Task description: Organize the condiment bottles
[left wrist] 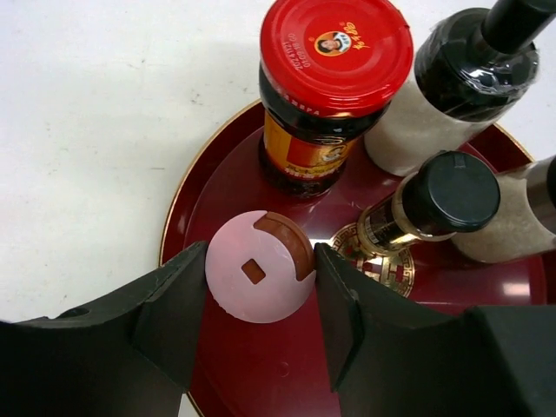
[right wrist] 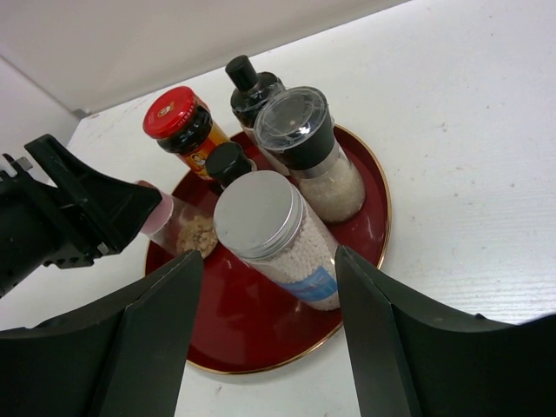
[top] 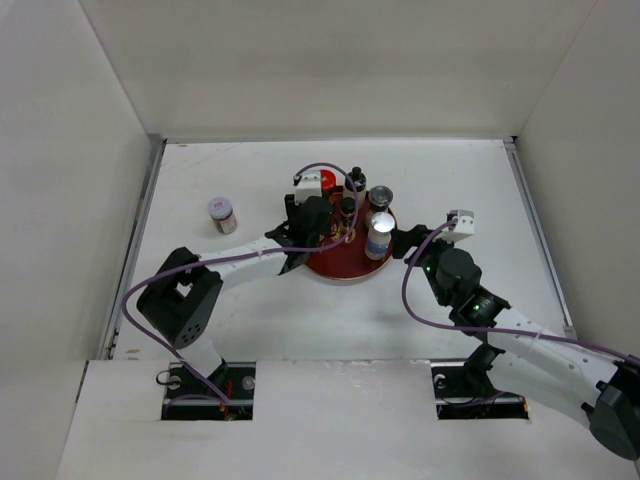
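While my left gripper [left wrist: 261, 261] is clamped on the pink-capped shaker [left wrist: 252, 287], with a finger [left wrist: 174, 321] pressed to each side of its cap, I hold that shaker over the near-left part of the round dark-red tray [left wrist: 217, 191]. From my right wrist view the shaker looks tilted, its clear body of beige granules angled down toward the tray floor; I cannot tell whether its base touches the tray. On the tray's far-left part stands the red-capped jar [left wrist: 334, 52], upright. Just beside it toward the tray's far edge is the black-necked bottle [left wrist: 469, 69] of white grains. A small black-capped bottle [left wrist: 452, 191] stands near the tray's middle. My right gripper [right wrist: 268, 259] has its fingers spread wide. The silver-capped jar [right wrist: 259, 213] stands beyond their tips on the near-right part of the tray. Behind that jar, toward the tray's far-right rim, stands the grey-lidded grinder [right wrist: 295, 130]. One lilac-capped jar [top: 221, 212] stands off the tray, well apart to its left, upright on the white table [top: 480, 180].
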Controlling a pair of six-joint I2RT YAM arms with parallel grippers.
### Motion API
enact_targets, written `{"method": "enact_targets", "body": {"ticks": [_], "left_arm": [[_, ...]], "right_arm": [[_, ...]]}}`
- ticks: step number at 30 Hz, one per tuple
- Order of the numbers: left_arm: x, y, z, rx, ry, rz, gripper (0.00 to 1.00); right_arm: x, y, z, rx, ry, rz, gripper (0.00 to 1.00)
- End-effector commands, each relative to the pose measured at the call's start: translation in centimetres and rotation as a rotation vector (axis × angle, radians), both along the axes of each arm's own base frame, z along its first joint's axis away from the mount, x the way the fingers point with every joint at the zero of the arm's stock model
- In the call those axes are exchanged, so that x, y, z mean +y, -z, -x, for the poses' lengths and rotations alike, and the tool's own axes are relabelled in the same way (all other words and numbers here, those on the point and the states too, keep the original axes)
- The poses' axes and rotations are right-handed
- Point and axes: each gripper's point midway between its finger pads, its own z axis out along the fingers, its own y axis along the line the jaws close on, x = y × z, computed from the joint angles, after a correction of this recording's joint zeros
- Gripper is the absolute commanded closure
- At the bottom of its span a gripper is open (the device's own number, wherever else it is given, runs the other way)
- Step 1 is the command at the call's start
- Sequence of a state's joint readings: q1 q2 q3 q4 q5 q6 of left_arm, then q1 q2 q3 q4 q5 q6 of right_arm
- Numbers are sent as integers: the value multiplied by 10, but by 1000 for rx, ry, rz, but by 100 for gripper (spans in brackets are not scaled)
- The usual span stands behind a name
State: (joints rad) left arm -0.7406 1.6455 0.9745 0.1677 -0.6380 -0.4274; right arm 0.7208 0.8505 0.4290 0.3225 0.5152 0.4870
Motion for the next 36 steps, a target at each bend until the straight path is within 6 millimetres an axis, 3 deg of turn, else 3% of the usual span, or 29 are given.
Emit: {"method": "enact_targets", "body": {"ticks": [1,5,7,10,16,20,24,31,36], "left_arm": [[5,-10,-4,-43,-41,23,53],[9,-15,-3,-61,-45,39,34],[13,-30,-2,-95,-50,65,25],[28,-52,0,-141,-71,98,19],[105,-73,5,-162,-241,135,17],[157,-66,13,-116,-370,140,13],[194,-53,6,-92,-465,138,11],[213,-37,-20,-65,-502,148,10],[231,-14,-33,-20,-554,118,10]], "right_arm": [[5,-22,-1,-52,-16,-46,31],[5,-23,0,-54,-16,-48,30],[5,-23,0,-56,-16,-49,29],[5,-24,0,-57,-16,-50,29],[4,-25,1,-61,-16,-56,29],[5,-23,-1,-54,-16,-51,25],[6,-22,-2,-50,-16,-48,22],[7,-20,-2,-46,-16,-44,12],[8,-20,-2,-46,-17,-43,6]]}}
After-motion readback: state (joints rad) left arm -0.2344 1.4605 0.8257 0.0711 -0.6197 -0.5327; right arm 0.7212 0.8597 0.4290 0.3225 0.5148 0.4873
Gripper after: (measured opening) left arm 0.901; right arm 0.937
